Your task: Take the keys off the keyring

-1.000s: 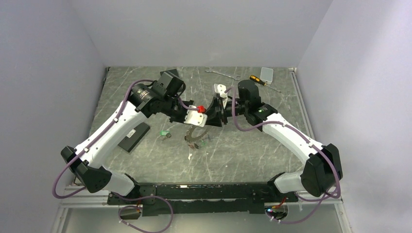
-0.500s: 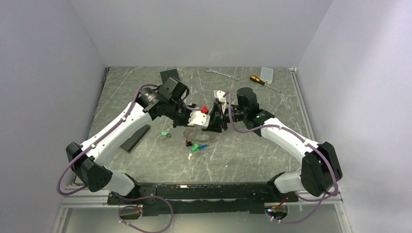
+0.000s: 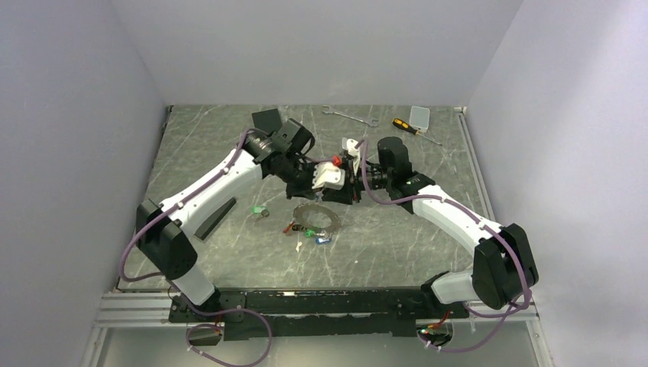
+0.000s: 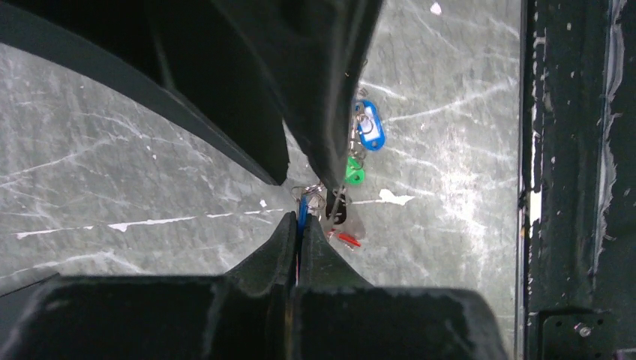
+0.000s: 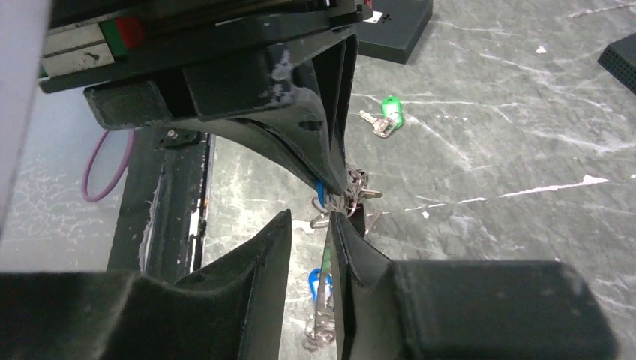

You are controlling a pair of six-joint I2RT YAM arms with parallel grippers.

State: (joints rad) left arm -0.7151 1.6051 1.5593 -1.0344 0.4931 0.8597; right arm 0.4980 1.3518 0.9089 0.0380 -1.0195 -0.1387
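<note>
We see the left claw (image 4: 300, 225) pinching the keyring (image 5: 325, 277), dangling at six o'clock; right claw (image 5: 309, 225) spread around it.

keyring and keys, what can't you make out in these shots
- Top external: the keys on the keyring are too small to count.
- Left wrist: the left gripper pinches a blue sliver; its fingers hide the rest.
- Right wrist: the keyring is edge-on against one finger; whether the right gripper clamps it is unclear.
</note>
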